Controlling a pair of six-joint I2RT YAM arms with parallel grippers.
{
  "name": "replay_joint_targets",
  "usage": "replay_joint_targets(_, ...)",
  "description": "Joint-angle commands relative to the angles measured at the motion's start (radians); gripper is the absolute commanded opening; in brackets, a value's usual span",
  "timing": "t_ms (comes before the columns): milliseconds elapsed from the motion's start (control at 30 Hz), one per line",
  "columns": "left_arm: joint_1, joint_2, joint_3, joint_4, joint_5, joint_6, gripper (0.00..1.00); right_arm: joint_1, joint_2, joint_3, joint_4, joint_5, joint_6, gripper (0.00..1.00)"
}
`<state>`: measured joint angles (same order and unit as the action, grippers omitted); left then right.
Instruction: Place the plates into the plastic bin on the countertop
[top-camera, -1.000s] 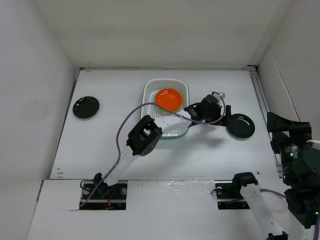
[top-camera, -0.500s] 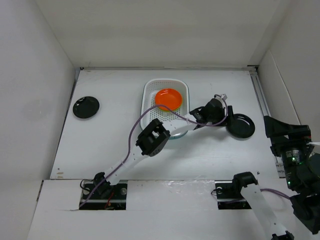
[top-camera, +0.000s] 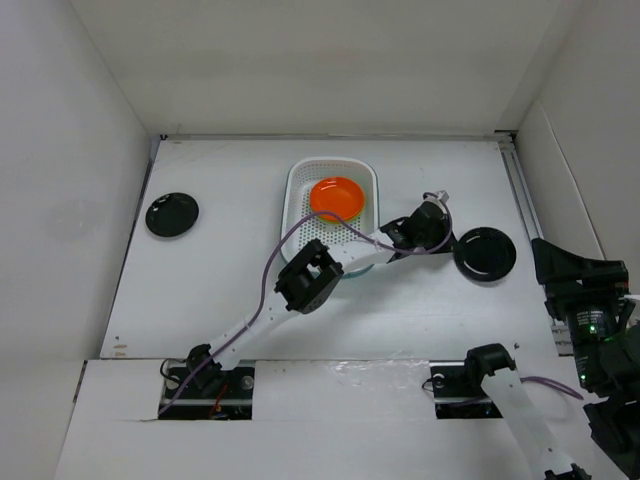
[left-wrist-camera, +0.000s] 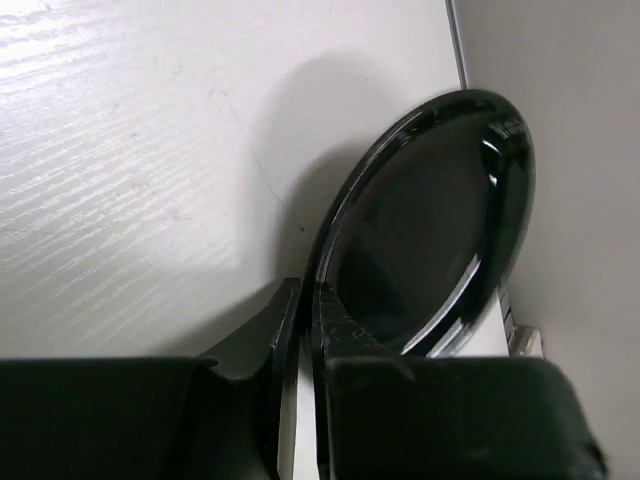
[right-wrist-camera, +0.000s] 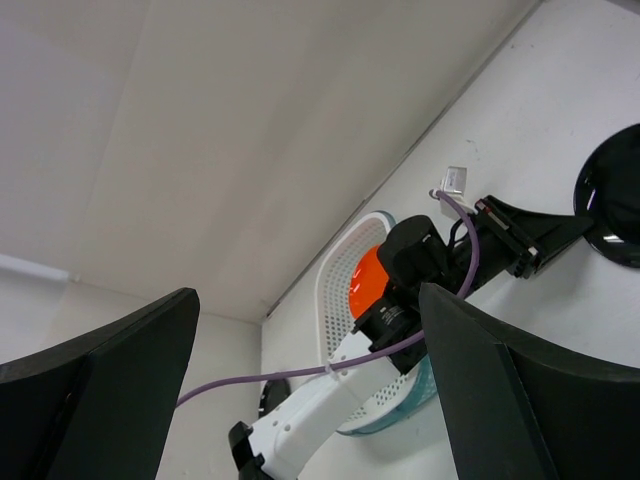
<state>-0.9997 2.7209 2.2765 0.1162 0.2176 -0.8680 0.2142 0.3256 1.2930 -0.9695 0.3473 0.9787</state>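
Note:
My left gripper (top-camera: 455, 240) is shut on the left rim of a glossy black plate (top-camera: 487, 255) on the countertop (top-camera: 230, 270), right of the plastic bin (top-camera: 296, 185). In the left wrist view the fingers pinch the plate (left-wrist-camera: 430, 220) at its rim, left gripper (left-wrist-camera: 308, 295). An orange plate (top-camera: 337, 197) lies in the bin's far end. A second black plate (top-camera: 172, 214) sits at the far left. My right gripper (right-wrist-camera: 310, 380) hangs open and empty, raised at the right edge; its view shows the bin (right-wrist-camera: 340, 290), orange plate (right-wrist-camera: 368, 280) and held plate (right-wrist-camera: 612, 200).
The left arm's white link and purple cable (top-camera: 265, 270) cross over the bin's near end. White walls enclose the countertop on three sides; the right wall (top-camera: 560, 180) stands close behind the held plate.
My left gripper reached right and closed from wide open onto the black plate's rim; the plate shifted slightly right. The right arm shifted a little toward the near edge.

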Motion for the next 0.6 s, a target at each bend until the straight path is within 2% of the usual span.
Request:
replay_joint_targets(0, 0.0, -0.016, 0.026, -0.015, -0.043, 0.009, 0.0, 0.014, -0.005, 0.012, 0.011, -0.008, -0.017, 0.97)
replay_joint_targets(267, 0.009, -0.171, 0.049, 0.002, -0.052, 0.015, 0.0, 0.014, -0.014, 0.012, 0.02, -0.017, -0.017, 0.97)
replay_joint_targets(500, 0.093, -0.364, 0.049, -0.088, -0.061, 0.075, 0.0, 0.014, -0.033, -0.026, 0.051, -0.051, -0.008, 0.97)
replay_joint_targets(567, 0.139, -0.441, 0.002, -0.133, -0.093, 0.095, 0.0, 0.014, -0.033, -0.052, 0.075, -0.051, -0.008, 0.97)
